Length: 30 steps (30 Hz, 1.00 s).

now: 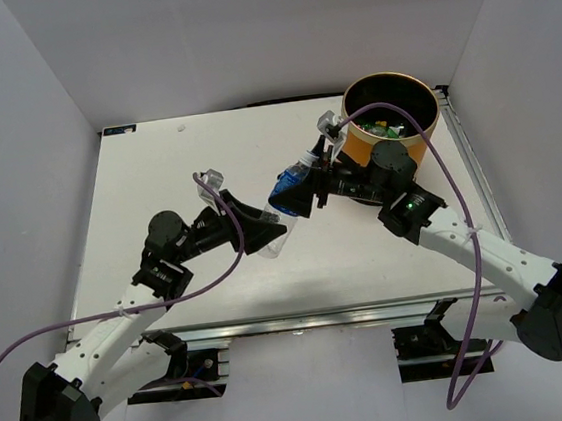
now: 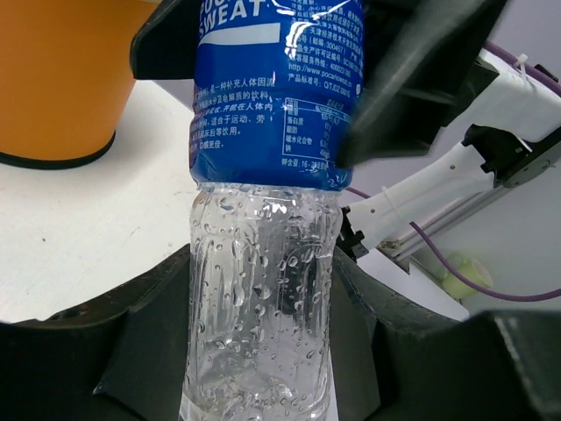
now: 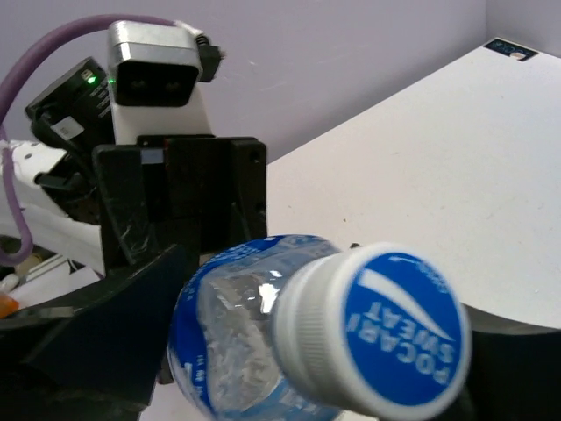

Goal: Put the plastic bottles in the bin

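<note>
A clear plastic bottle (image 1: pixel 283 208) with a blue label and a white cap hangs tilted above the table, cap toward the bin. My left gripper (image 1: pixel 267 235) is shut on its clear, droplet-covered lower part (image 2: pixel 263 289). My right gripper (image 1: pixel 306 190) stands open around the blue-labelled upper part, one black finger (image 2: pixel 412 79) on each side; the cap (image 3: pixel 377 333) points at its camera. The orange bin (image 1: pixel 373 146) stands at the back right, just behind the right gripper, with several bottles (image 1: pixel 389 129) inside it.
The bin's orange wall (image 2: pixel 61 79) rises close to the left of the held bottle in the left wrist view. White walls close off the table at the back and sides. The right arm's purple cable (image 1: pixel 449 183) loops past the bin.
</note>
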Each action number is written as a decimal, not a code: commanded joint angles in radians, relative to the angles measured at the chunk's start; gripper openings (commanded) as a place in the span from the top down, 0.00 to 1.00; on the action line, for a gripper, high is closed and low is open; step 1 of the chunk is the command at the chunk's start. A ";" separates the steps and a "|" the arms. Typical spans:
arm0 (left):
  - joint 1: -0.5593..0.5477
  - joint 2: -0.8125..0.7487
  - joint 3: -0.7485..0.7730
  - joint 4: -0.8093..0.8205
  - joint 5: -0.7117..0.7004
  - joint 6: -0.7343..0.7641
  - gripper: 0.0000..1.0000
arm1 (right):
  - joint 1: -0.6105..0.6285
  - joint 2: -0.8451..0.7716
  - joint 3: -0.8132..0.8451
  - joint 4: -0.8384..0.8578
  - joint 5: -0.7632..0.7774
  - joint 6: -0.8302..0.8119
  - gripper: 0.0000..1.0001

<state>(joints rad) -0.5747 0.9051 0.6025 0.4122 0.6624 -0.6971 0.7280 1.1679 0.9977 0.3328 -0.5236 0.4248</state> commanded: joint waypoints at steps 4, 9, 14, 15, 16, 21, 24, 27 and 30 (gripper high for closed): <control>-0.007 -0.014 0.043 -0.073 -0.021 0.016 0.76 | 0.016 -0.013 0.030 0.066 0.060 0.034 0.61; -0.007 -0.057 0.135 -0.258 -0.136 0.088 0.02 | 0.016 -0.085 0.044 -0.050 0.202 -0.044 1.00; -0.007 -0.071 0.236 -0.467 -0.352 0.145 0.02 | 0.007 -0.128 0.177 -0.297 0.495 -0.185 1.00; -0.007 -0.077 0.262 -0.495 -0.389 0.148 0.02 | 0.001 -0.132 0.205 -0.329 0.598 -0.233 1.00; -0.007 -0.080 0.272 -0.541 -0.423 0.162 0.02 | -0.019 -0.134 0.234 -0.395 0.637 -0.253 1.00; -0.007 -0.112 0.283 -0.601 -0.590 0.183 0.02 | -0.078 -0.108 0.433 -0.459 0.978 -0.406 1.00; -0.007 -0.130 0.278 -0.618 -0.627 0.192 0.02 | -0.125 -0.044 0.540 -0.460 1.111 -0.538 1.00; -0.007 -0.140 0.276 -0.622 -0.647 0.202 0.02 | -0.188 0.040 0.593 -0.416 1.217 -0.656 1.00; -0.007 -0.137 0.276 -0.627 -0.649 0.209 0.02 | -0.300 0.134 0.625 -0.414 1.150 -0.675 1.00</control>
<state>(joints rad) -0.5793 0.7815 0.8585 -0.1875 0.0578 -0.5125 0.4980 1.2030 1.5944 -0.0837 0.5549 -0.1421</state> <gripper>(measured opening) 0.982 0.687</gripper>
